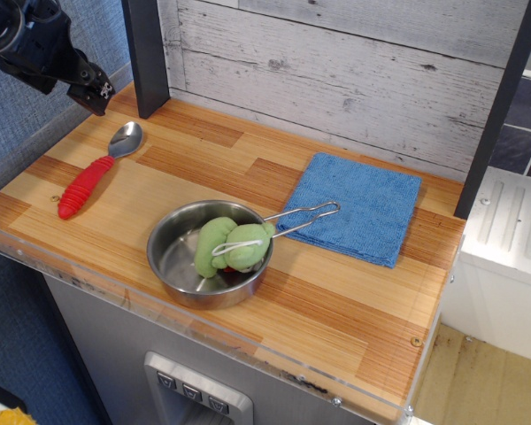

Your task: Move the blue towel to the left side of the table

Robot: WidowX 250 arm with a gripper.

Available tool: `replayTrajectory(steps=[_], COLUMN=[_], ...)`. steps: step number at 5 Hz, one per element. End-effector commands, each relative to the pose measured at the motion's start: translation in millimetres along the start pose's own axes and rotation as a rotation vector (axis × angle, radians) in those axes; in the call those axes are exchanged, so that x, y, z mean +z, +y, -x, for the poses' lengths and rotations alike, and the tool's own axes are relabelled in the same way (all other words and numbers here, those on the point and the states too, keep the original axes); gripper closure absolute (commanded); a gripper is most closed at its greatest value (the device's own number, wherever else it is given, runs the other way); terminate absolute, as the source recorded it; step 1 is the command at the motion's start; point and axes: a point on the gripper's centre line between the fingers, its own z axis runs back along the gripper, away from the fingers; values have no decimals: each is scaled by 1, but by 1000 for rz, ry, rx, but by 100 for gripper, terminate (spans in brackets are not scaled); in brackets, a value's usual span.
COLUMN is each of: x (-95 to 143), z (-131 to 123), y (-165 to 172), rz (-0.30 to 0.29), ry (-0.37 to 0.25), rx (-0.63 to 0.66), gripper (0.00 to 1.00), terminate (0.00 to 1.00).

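Our claw (pixel 93 93) hangs upper left, grip open; the blue towel (pixel 354 205) lies flat on the surface (pixel 336 310), well apart toward right of centre.

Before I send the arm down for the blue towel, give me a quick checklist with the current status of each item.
1. Towel in view, flat on the right of the table: ok.
2. Towel top free: not ok, the pan handle's wire loop lies over its left edge.
3. Left side has room: not ok, the pan lies there.
4. Gripper away from everything, raised at the far left corner: ok.
5. Gripper open for the grasp: ok.
6. Green thing sits inside the pan: ok.
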Motion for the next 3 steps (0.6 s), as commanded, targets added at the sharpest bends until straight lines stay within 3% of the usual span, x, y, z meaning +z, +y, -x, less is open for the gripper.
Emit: replayTrajectory(steps=[1, 3], x=[0, -1], z=[0, -17], y=[0, -35], rz=[0, 34], ry=[0, 17], rx=[0, -26], gripper=[0, 0], terminate=[0, 0])
